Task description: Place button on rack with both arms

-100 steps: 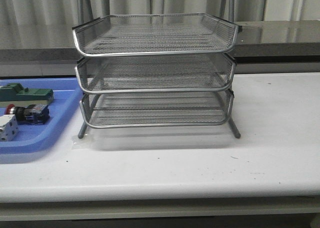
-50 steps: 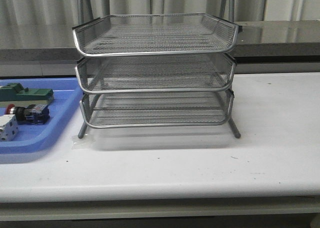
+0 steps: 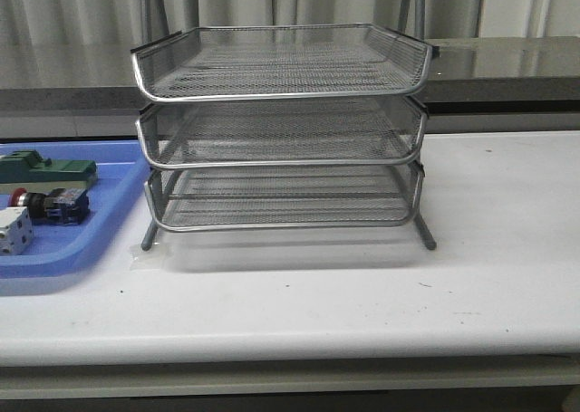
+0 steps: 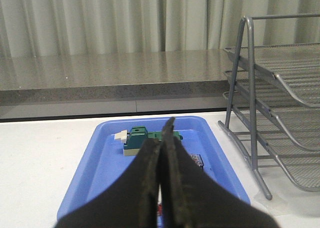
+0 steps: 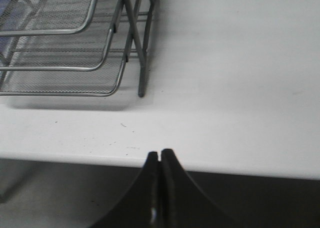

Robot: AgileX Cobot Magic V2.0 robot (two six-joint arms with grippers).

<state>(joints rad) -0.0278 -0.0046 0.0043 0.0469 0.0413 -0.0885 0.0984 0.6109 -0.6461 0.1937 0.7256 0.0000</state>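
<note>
Button [image 3: 47, 204] lies on its side in the blue plastic tray [image 3: 104, 215] at the left edge of my front view, red cap pointing left, blue rear block to the right. I see a green rectangular block [image 3: 50, 170] just behind it and a white boxy part [image 3: 14, 230] just in front of it, both in the same tray. To the tray's right stands the three-tier wire-mesh rack [image 3: 281, 131] on the white table [image 3: 489, 249], filling the centre of the frame. My left gripper [image 4: 161, 153] has its fingers pressed together with nothing between them, above the tray. My right gripper [image 5: 160, 160] is likewise closed and holding nothing, at the table's near edge, well apart from the rack.
</note>
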